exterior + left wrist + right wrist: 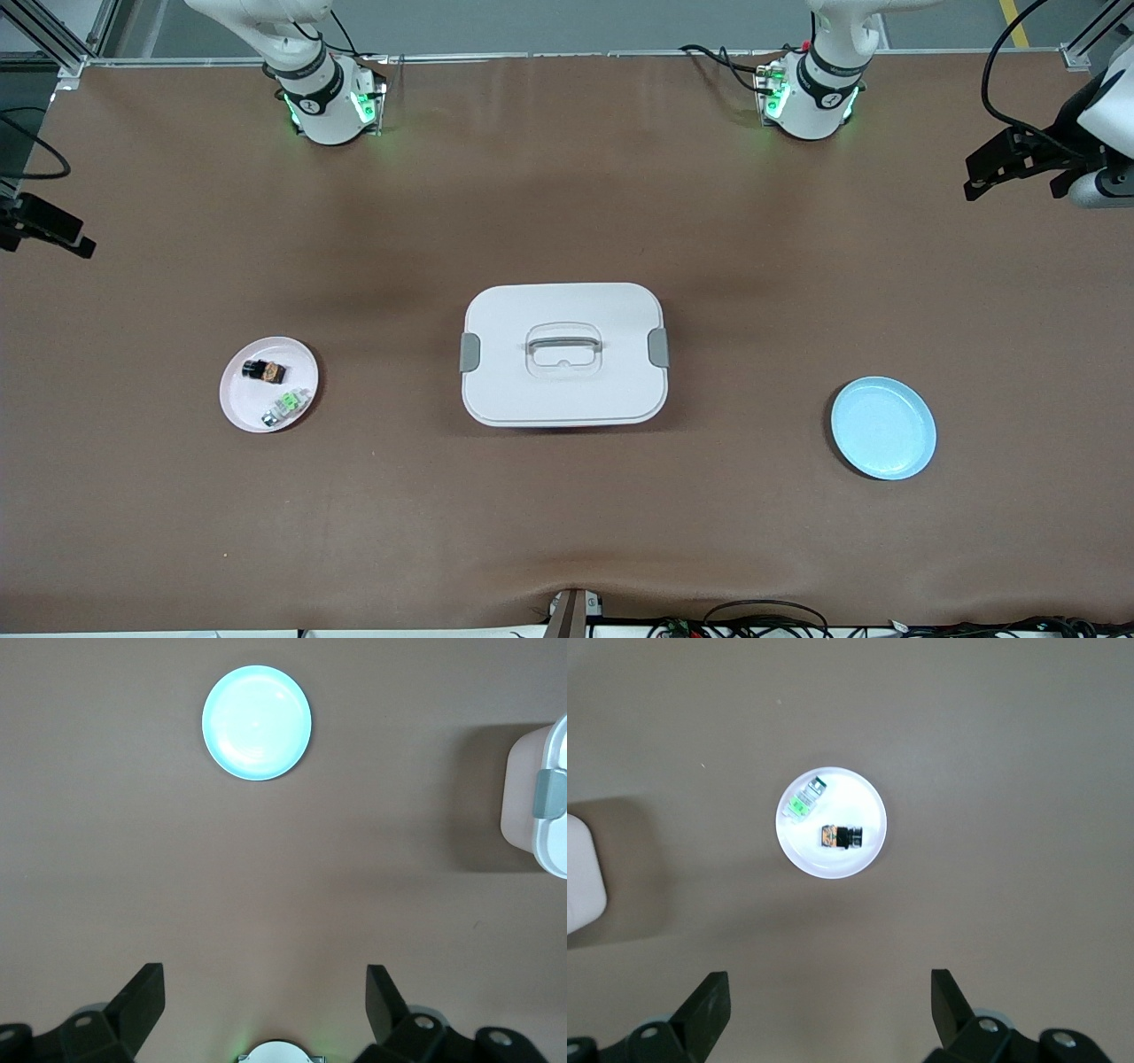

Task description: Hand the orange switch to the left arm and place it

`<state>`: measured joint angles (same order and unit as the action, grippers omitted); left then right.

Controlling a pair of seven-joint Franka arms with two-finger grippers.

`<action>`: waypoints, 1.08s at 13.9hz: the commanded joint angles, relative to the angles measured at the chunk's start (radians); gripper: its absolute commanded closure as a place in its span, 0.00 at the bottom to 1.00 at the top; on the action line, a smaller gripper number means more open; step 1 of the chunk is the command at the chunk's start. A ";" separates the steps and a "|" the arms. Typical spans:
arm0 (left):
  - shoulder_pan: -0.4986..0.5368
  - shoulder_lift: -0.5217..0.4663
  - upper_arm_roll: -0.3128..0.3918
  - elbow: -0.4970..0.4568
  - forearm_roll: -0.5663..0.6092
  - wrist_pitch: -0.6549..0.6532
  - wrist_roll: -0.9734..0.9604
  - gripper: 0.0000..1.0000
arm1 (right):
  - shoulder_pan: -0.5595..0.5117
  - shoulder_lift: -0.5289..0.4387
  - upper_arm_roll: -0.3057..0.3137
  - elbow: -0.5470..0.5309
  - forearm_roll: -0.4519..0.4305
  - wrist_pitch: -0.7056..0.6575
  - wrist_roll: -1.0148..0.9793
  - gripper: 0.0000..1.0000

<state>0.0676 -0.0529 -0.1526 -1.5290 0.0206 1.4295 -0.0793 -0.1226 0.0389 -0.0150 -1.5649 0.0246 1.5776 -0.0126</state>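
Where the front camera looks down on the whole table (567, 549): white box (563, 354) in the middle, lid on. Pink plate (239, 399) toward the right arm's end, with the orange switch (266, 371) and a small green part (288, 406) on it, the switch farther from the camera than the green part. Blue plate (884, 428) toward the left arm's end, well apart from the box. Left gripper (1001, 168) at the picture's edge, high up; right gripper (53, 232) at the other edge.

From the left wrist: left gripper (266, 997) spread wide over bare table, blue plate (257, 722) and one box (539, 802) end showing, no switch.

From the right wrist: right gripper (831, 997) spread wide, holding nothing. Pink plate (868, 850) well apart from the fingers, orange switch (840, 836) lying just beside the green part (804, 799). Only a box (583, 873) corner showing.
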 commanded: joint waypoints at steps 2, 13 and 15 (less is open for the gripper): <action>0.000 0.002 -0.005 0.006 0.022 -0.017 -0.011 0.00 | -0.020 0.067 0.010 0.016 -0.014 -0.008 -0.006 0.00; 0.000 -0.012 -0.011 -0.025 0.022 -0.008 -0.007 0.00 | -0.022 0.177 0.013 -0.010 0.001 0.054 0.010 0.00; 0.000 -0.010 -0.013 -0.025 0.024 -0.006 0.003 0.00 | -0.015 0.179 0.013 -0.062 0.001 0.131 0.010 0.00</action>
<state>0.0666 -0.0491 -0.1568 -1.5468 0.0206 1.4285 -0.0794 -0.1391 0.2179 -0.0070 -1.5838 0.0231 1.6516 -0.0125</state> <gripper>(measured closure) 0.000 0.000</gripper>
